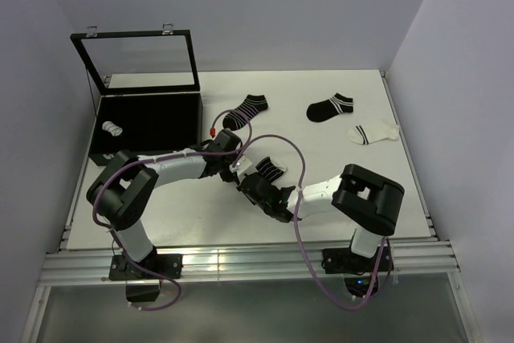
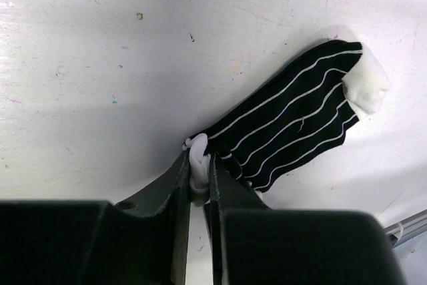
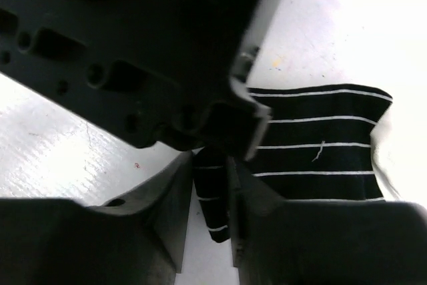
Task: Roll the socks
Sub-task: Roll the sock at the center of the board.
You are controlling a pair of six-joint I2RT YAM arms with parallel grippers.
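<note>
Teamwork on striped sock (image 2: pixel 293 115): left gripper (image 2: pixel 199 168) clamps white tip as anchor; right gripper (image 3: pixel 212 178) nips black fold, apparently to roll.

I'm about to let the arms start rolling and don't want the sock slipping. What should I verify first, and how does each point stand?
1. Left fingers pinching the striped sock by its white tip: ok.
2. Right fingers closed on its black edge: ok.
3. Roll begun: not ok, the sock lies flat.
4. Black sock and white sock clear of both arms: ok.
5. Box lid open: ok.
</note>
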